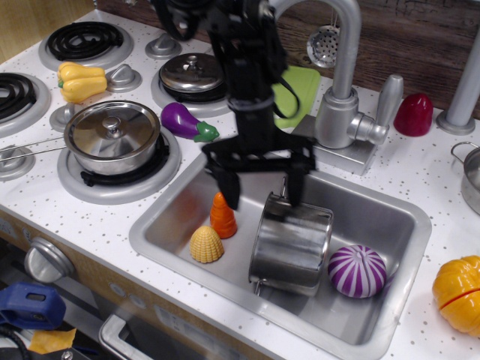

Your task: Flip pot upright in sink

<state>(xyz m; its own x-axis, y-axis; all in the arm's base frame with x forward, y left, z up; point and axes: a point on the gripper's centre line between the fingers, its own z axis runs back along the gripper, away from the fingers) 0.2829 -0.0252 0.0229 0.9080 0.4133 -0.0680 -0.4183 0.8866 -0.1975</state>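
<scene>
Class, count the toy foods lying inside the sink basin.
3: an orange carrot by the claw, a yellow corn piece in front, and a purple-striped onion right of the pot. Others may be hidden.

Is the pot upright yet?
No. The pot lies tipped in the sink, side wall facing up; the open gripper isn't holding it.

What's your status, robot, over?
Black gripper open, above sink. Shiny steel pot on its side, ungripped. Orange carrot beside left finger; purple striped onion against pot.
</scene>
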